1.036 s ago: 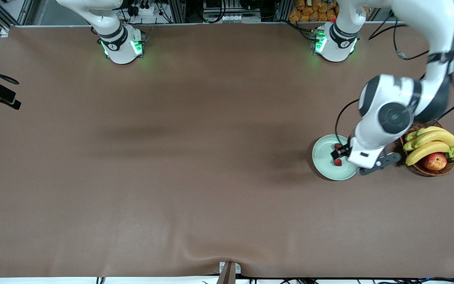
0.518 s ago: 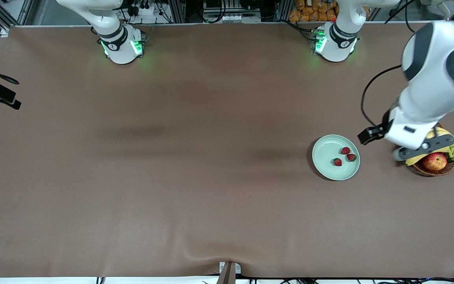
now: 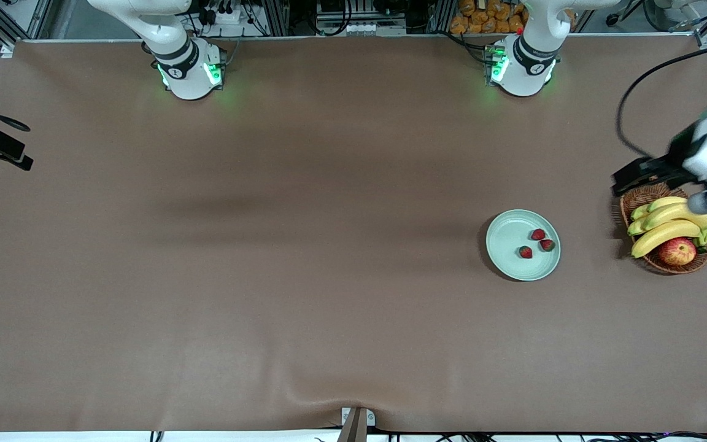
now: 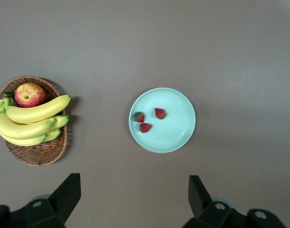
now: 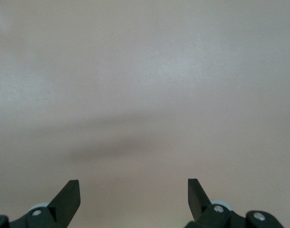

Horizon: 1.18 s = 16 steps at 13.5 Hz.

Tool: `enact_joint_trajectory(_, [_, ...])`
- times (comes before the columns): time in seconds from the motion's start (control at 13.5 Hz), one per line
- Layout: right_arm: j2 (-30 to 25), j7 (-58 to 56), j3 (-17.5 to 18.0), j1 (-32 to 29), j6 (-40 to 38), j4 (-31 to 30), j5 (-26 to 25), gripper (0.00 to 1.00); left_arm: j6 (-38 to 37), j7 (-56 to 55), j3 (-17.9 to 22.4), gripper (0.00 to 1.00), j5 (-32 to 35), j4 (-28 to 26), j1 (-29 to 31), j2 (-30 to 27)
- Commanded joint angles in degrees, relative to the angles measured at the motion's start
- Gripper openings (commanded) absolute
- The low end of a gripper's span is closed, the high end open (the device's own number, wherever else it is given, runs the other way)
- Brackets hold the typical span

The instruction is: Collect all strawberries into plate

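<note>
Already, the three strawberries (image 3: 536, 242) lie together in the plate (image 3: 504, 245), gathered in the half toward the left arm's end of the table, and no berry shows on the bare brown cloth, so by my judgement the collecting is done. The right gripper (image 5: 134, 202) is at the far left edge of the front view; its wrist camera shows both fingers spread wide over empty cloth, gripping nothing, and that arm waits. The plate sits toward the left arm's end, well apart from the wicker basket (image 3: 636, 199) of bananas (image 3: 666, 224) and an apple (image 3: 677, 251), which lies closer to that end of the table. The left gripper (image 3: 636, 175) hangs above the basket's rim, fingers spread and empty, touching nothing; that height and emptiness suggest an arm clear of the finished plate.
</note>
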Motion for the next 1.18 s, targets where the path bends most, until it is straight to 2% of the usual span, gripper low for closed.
enact_joint_trajectory(0.0, [-0.6,1.0,0.4,-0.1,-0.5,0.2,-1.0,1.0,-3.5,2.7,-0.3,1.0,-1.3,-0.8,0.8,-2.7])
enact_joint_trajectory(0.22, [-0.6,1.1,0.5,-0.1,-0.5,0.2,-1.0,1.0,-3.9,2.7,-0.4,1.0,-1.4,-3.8,1.6,-5.6])
enact_joint_trajectory(1.11, [-0.6,1.0,0.5,-0.1,-0.5,0.2,-1.0,1.0,-4.1,3.5,-0.9,1.0,-0.5,-3.2,2.0,-6.5])
